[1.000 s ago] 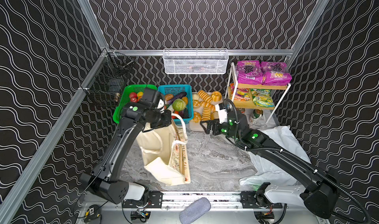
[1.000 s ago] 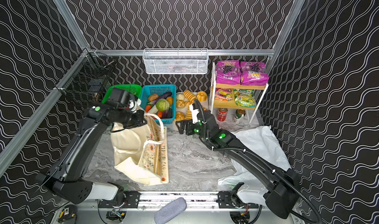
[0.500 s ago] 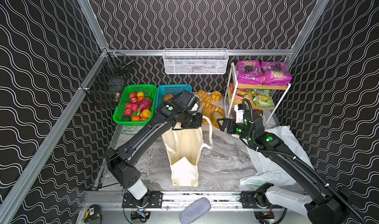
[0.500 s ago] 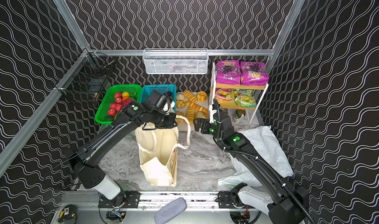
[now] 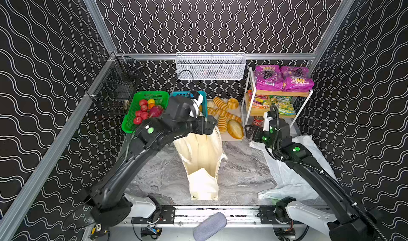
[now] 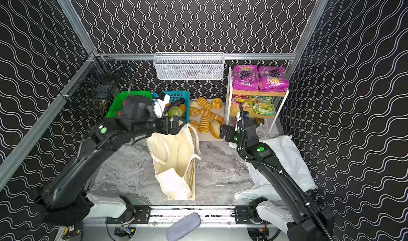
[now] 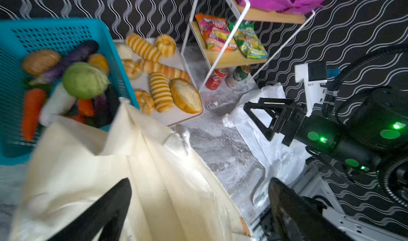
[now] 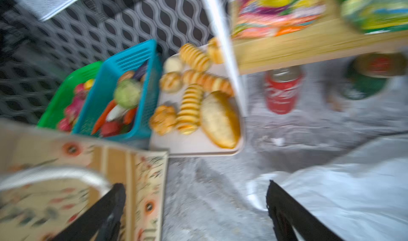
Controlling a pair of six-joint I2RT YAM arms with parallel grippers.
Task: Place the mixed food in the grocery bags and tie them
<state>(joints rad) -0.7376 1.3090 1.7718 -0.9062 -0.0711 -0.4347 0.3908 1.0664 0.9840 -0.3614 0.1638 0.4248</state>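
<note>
A green plastic basket (image 5: 129, 125) at far left holds red and yellow toy fruit (image 5: 144, 112); golden toy breads (image 5: 223, 118) lie on a beige tray (image 8: 189, 144) far, right of centre. A white mesh basket (image 5: 210, 66) hangs on the far wall, a black wire basket (image 5: 114, 92) on the left wall.

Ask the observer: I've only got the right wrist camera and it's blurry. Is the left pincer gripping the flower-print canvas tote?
Observer: No. In the left wrist view the left pincer is wide open just above the cream flower-print canvas tote, pinching no fabric.
Operator: Where does the white bag lie?
Observer: In both top views the thin white plastic carrier bag lies spread on the grey marbled tabletop, right of the tote, under the right arm.
Operator: Anything above the shelf I see?
Observer: Yes, purple grape-print snack packets on the wooden top shelf.
</note>
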